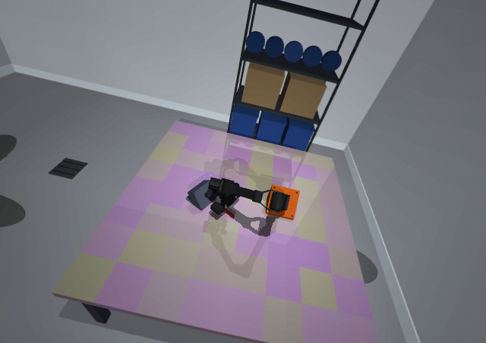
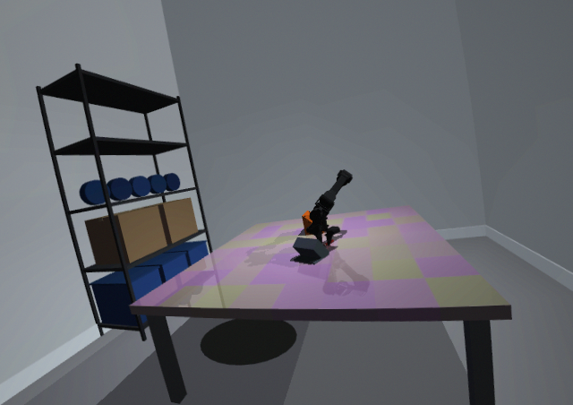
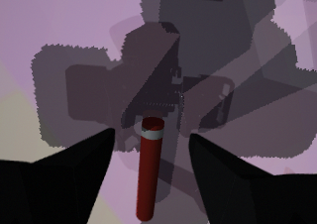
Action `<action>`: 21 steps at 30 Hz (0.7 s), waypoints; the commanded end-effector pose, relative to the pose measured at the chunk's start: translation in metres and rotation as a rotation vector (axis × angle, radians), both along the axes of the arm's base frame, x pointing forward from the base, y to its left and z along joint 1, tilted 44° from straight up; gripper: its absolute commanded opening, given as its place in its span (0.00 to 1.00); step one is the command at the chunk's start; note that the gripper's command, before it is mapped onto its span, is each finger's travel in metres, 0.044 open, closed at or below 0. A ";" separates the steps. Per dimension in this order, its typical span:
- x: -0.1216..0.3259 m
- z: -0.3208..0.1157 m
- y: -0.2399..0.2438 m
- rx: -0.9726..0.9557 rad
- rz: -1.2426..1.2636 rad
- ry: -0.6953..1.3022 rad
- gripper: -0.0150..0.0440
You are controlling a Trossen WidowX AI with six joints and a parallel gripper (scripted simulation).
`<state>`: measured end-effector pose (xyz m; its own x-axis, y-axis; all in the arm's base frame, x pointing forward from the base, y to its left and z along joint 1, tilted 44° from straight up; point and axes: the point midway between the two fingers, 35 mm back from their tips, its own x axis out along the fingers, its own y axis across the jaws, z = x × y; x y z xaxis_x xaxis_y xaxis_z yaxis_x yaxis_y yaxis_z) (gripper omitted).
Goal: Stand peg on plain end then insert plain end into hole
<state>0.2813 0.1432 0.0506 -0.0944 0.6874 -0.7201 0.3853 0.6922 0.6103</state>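
The red peg point(image 3: 149, 171) point(image 1: 228, 212) point(image 2: 325, 245) lies on the table point(image 1: 219, 292) point(image 2: 393, 294). Its white band is near the end at the top of the wrist view. My gripper point(image 3: 153, 137) point(image 1: 224, 206) is low over the peg and partly open. Its fingers stand on either side of the peg near the banded end, with a gap visible on both sides. The grey sloped panel point(image 1: 200, 195) point(image 2: 310, 248) stands beside the gripper. Its hole is not clear in these views, and contact between peg and fingers does not show.
The arm's orange base plate point(image 1: 294, 202) point(image 2: 306, 222) is on the table, on the far side of the gripper from the panel. A black shelf rack point(image 1: 306, 11) point(image 2: 133, 146) with boxes and blue cylinders stands beyond the table. Arm shadows cross the area around the peg.
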 end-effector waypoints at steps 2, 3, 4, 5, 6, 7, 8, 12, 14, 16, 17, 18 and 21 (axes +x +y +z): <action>0.000 0.000 0.001 0.003 -0.004 0.003 0.47; 0.000 0.000 0.001 0.003 -0.004 0.003 0.44; 0.000 0.000 0.001 0.003 -0.004 0.003 0.44; 0.000 0.000 0.001 0.003 -0.004 0.003 0.44; 0.000 0.000 0.001 0.003 -0.004 0.003 0.44; 0.000 0.000 0.001 0.003 -0.004 0.003 0.44; 0.000 0.000 0.001 0.003 -0.004 0.003 0.44; 0.000 0.000 0.001 0.003 -0.004 0.003 0.43; 0.000 0.000 0.001 0.003 -0.004 0.003 0.41; 0.000 0.000 0.001 0.003 -0.004 0.003 0.38; 0.000 0.000 0.001 0.003 -0.004 0.003 0.37; 0.000 0.000 0.001 0.003 -0.004 0.003 0.36; 0.000 0.000 0.001 0.003 -0.004 0.003 0.34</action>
<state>0.2813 0.1434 0.0506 -0.0945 0.6881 -0.7194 0.3856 0.6915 0.6108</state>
